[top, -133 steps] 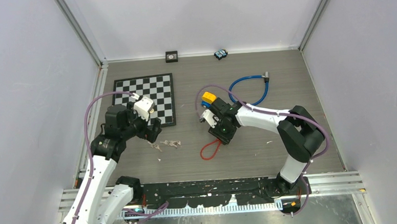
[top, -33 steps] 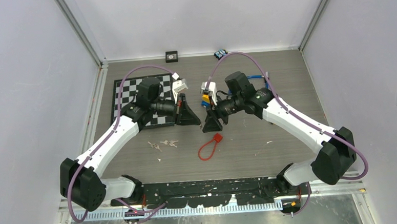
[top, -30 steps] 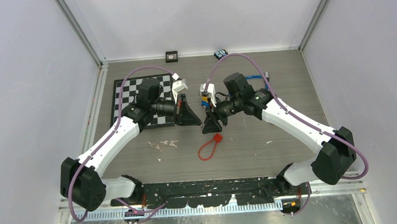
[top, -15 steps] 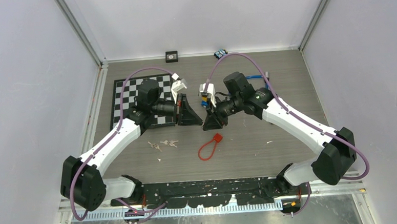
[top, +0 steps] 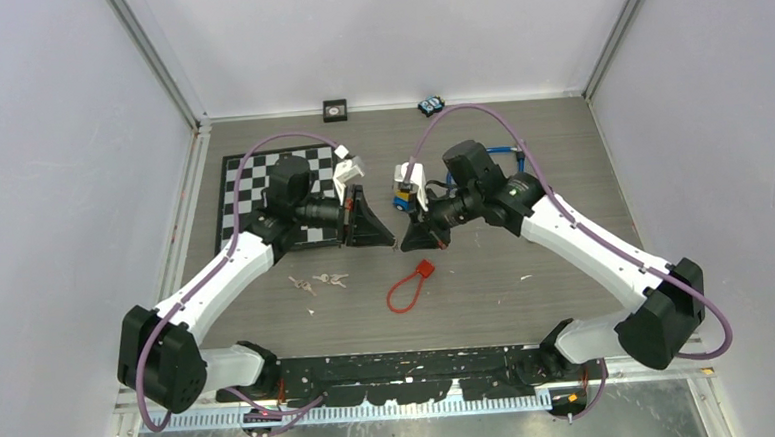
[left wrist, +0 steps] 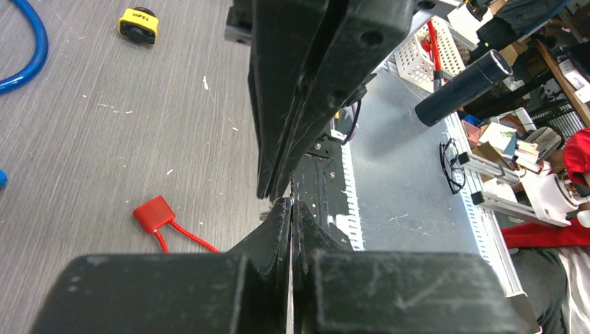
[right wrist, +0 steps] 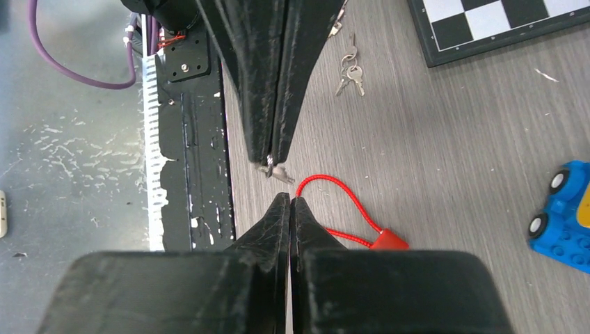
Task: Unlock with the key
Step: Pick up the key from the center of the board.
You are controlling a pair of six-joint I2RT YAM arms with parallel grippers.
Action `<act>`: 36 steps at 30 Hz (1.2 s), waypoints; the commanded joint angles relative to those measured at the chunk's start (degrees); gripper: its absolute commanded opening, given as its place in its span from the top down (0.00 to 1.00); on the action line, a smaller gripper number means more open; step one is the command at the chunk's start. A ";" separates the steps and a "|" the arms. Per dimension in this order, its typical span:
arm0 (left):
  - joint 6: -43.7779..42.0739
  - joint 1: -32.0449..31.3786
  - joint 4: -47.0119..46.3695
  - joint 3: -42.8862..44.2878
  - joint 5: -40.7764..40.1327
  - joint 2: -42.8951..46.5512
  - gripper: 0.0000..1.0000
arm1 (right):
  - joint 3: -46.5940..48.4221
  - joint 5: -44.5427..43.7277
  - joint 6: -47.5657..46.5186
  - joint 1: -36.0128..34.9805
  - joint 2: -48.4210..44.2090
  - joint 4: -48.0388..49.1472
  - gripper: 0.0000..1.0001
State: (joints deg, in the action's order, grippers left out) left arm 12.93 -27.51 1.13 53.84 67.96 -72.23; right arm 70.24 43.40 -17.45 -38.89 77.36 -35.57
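My two grippers meet tip to tip in the air above the table's middle. My left gripper (top: 393, 242) (left wrist: 291, 203) is shut, and a small silver key (right wrist: 275, 170) sticks out of its tips. My right gripper (top: 406, 246) (right wrist: 290, 199) faces it with jaws pressed together. Its tips stop just short of the key in the right wrist view. I see nothing between its fingers. The lock, a red block with a red cable loop (top: 423, 270) (left wrist: 154, 213) (right wrist: 388, 241), lies on the table below and in front of the grippers.
Loose keys on rings (top: 319, 280) (right wrist: 349, 71) lie left of the red lock. A chessboard (top: 251, 176) sits under the left arm. A blue and yellow toy (top: 400, 191) (right wrist: 560, 216) and a blue hose (left wrist: 28, 56) lie behind the right gripper.
My right gripper has gone from open to shut in front of the left gripper's tips, and its arm has moved up. The left arm has moved up and toward the middle, and its gripper has shut.
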 commanded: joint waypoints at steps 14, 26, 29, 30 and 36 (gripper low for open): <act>-0.13 0.87 -2.78 -1.40 1.22 1.77 1.00 | 1.94 0.13 -3.44 -1.74 -0.34 -0.37 0.47; 0.96 0.80 -4.72 -2.67 2.00 2.32 1.00 | 5.45 1.55 -3.72 -2.24 3.86 -0.70 0.56; 1.03 0.87 -4.89 -2.78 2.00 2.35 1.00 | 6.14 1.81 -3.76 -2.28 4.11 -1.08 0.60; 1.04 0.88 -4.90 -2.78 2.05 2.40 1.00 | 6.11 1.83 -3.81 -2.28 4.11 -1.15 0.63; 1.45 1.01 -5.53 -3.03 2.01 2.44 1.00 | 5.42 3.62 -3.16 -2.33 3.72 -0.68 0.69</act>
State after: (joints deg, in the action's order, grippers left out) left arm 13.43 -26.85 -0.73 51.18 68.25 -71.33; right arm 73.84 44.36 -20.69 -40.93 81.49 -37.39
